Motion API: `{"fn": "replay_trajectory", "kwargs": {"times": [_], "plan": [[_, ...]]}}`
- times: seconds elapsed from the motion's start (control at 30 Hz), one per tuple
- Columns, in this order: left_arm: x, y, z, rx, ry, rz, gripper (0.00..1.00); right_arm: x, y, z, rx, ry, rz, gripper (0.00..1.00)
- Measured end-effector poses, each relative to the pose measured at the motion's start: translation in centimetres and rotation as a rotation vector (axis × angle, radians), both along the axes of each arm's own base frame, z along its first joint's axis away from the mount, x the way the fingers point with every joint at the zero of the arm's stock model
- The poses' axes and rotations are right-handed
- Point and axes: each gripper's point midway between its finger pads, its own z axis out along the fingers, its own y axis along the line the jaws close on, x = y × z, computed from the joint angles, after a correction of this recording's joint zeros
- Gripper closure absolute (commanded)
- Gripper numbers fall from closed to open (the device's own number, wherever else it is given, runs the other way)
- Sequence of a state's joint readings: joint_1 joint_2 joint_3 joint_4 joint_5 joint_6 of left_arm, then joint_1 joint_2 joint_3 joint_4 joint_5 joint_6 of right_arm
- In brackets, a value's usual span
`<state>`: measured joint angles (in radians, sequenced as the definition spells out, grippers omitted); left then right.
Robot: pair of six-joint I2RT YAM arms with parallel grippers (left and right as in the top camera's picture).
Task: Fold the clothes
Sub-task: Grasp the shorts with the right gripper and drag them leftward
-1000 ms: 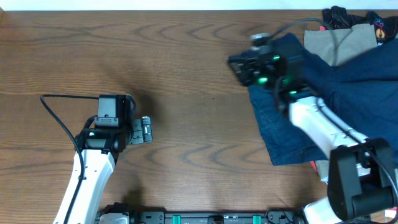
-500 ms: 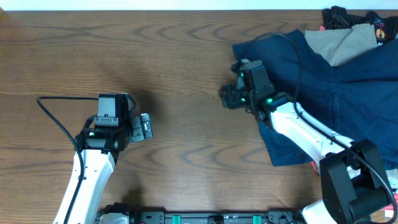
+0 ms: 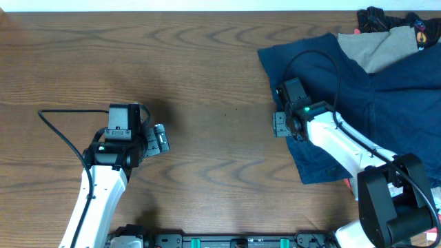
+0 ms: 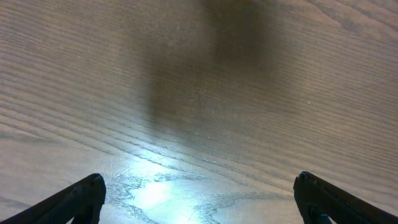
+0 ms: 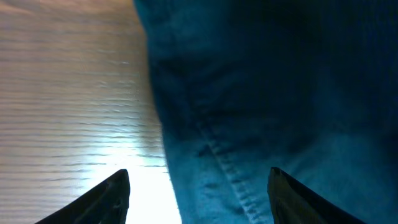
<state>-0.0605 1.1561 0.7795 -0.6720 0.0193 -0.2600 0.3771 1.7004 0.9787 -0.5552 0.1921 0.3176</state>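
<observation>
The navy shorts point(image 3: 386, 103) lie spread but rumpled at the far right of the table point(image 3: 207, 69), their left edge running from the far side toward me. In the right wrist view a stitched seam point(image 5: 224, 168) runs down the cloth just inside that edge. A khaki garment point(image 3: 375, 48) lies under their far part, with black-and-red clothing point(image 3: 386, 17) beyond it in the corner.

My right gripper point(image 3: 281, 124) hovers over that left edge. Its fingers are spread wide, one over bare wood and one over cloth, and they hold nothing. My left gripper point(image 3: 160, 139) is well apart at the left of the table, over bare wood, also wide and empty.

I judge that I am at the start, with nothing folded yet and the garment not laid flat. Next I would lower the right gripper onto the edge below it and pinch it. Then I would draw the shorts left toward the middle, clear of the khaki piece, so that the left arm can reach a corner.
</observation>
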Motion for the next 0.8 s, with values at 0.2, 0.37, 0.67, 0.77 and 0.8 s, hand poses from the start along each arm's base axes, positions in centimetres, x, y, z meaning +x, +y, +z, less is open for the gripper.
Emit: {"fn": "replay_trajectory", "kwargs": {"times": [0.2, 0.37, 0.67, 0.77, 0.8], "plan": [[0.0, 0.0, 0.0, -0.001, 0.000, 0.002, 0.02, -1.3, -1.4, -2.6, -0.043, -0.020, -0.013, 0.27], [0.0, 0.0, 0.0, -0.001, 0.000, 0.002, 0.02, -1.5, -1.7, -2.8, -0.045, -0.056, -0.011, 0.89], [0.0, 0.0, 0.0, -0.001, 0.001, 0.002, 0.02, -0.4, -1.3, 0.0, -0.057, -0.012, 0.033, 0.99], [0.0, 0.0, 0.0, -0.001, 0.000, 0.002, 0.02, 3.2, 0.9, 4.7, 0.023, -0.089, 0.080, 0.99], [0.0, 0.0, 0.0, -0.001, 0.000, 0.002, 0.02, 4.4, 1.9, 6.6, 0.064, -0.124, 0.100, 0.99]]}}
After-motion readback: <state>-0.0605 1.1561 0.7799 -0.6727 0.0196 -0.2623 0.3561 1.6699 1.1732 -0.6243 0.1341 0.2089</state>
